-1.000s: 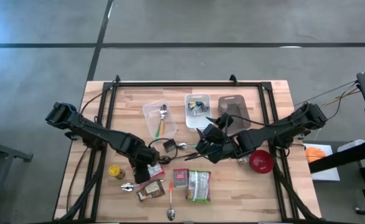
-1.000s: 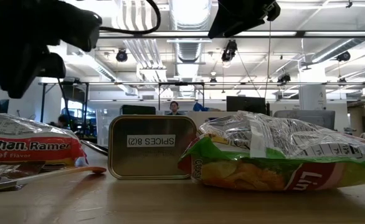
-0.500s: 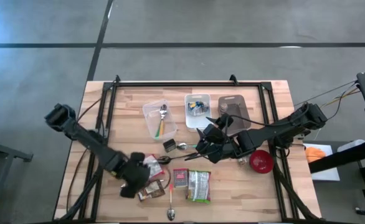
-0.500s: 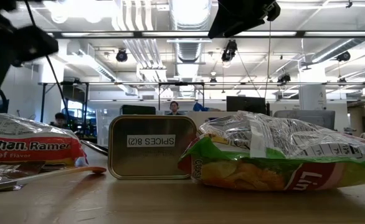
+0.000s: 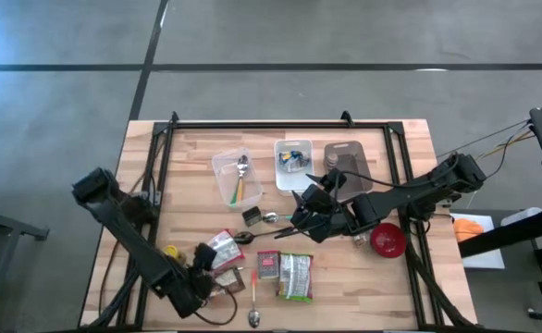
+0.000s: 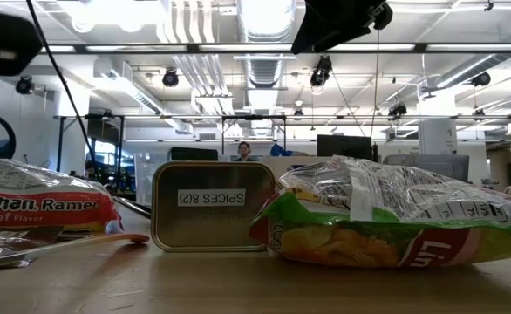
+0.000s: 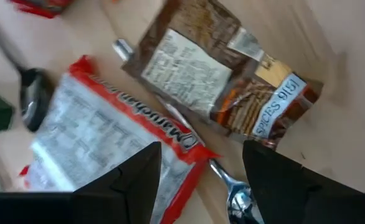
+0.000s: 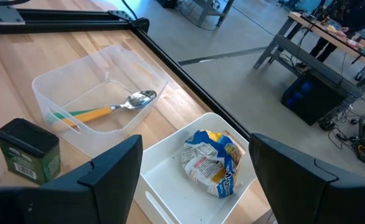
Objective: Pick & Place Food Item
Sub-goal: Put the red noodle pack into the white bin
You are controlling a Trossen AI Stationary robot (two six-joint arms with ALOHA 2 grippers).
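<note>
At centre frame, a clear plastic tub (image 8: 101, 106) holds a metal spoon (image 8: 111, 109), a white tray (image 8: 198, 171) a crinkled packet (image 8: 210, 162); both pincers, left gripper (image 7: 198, 171) and right gripper (image 8: 195, 165), gape empty.

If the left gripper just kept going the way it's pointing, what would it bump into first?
Probably the red ramen packet, or the brown snack pouch beside it: both lie just ahead of the open left gripper, with a spoon between its fingers. Depth is hard to judge.
</note>
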